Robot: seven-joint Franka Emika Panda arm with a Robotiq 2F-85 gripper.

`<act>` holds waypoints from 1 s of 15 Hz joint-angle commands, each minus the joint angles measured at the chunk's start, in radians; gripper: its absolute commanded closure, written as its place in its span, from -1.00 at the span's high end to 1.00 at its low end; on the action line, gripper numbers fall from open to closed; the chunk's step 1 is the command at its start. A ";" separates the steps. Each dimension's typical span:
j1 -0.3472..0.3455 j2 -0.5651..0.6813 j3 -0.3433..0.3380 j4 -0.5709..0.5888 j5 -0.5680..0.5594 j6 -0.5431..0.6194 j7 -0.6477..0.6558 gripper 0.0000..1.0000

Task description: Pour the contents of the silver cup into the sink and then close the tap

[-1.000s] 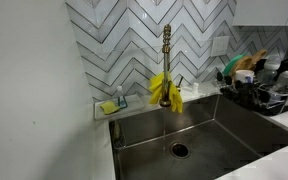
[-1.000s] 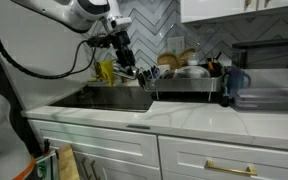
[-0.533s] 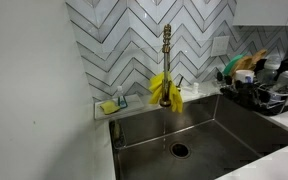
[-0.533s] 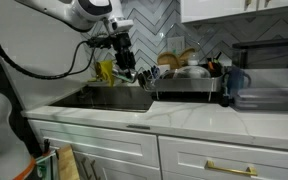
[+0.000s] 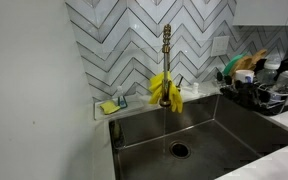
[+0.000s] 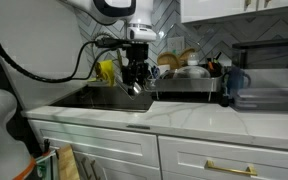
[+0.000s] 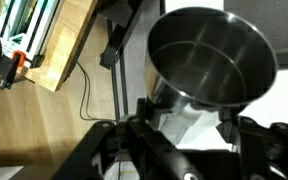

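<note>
Gripper (image 6: 134,82) clasps silver cup (image 7: 209,55) near sink (image 5: 239,125).

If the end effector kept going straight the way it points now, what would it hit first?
Pointing down with the silver cup in its grip, the end effector would probably meet the counter first, near the sink edge; depth is unclear.

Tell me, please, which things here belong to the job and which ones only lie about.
For the job:
silver cup, held in the gripper; sink; tap.

Only lying about:
yellow gloves hanging on the tap; sponge holder by the wall; dish rack with dishes.
</note>
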State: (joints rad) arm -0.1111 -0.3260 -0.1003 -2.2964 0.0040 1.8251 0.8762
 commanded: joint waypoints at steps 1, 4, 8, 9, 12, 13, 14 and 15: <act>-0.041 0.079 -0.059 0.031 0.161 0.001 -0.106 -0.18; -0.066 0.148 -0.093 0.042 0.283 -0.017 -0.165 -0.18; -0.097 0.232 -0.125 0.049 0.413 -0.041 -0.192 -0.18; -0.105 0.257 -0.133 0.051 0.442 -0.037 -0.206 -0.18; -0.121 0.309 -0.149 0.061 0.530 -0.042 -0.257 -0.18; -0.125 0.326 -0.152 0.066 0.555 -0.042 -0.274 -0.18; -0.129 0.344 -0.154 0.072 0.580 -0.047 -0.286 -0.18; -0.131 0.363 -0.154 0.077 0.602 -0.051 -0.293 -0.18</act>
State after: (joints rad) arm -0.2280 -0.0200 -0.2453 -2.2537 0.5320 1.8163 0.6270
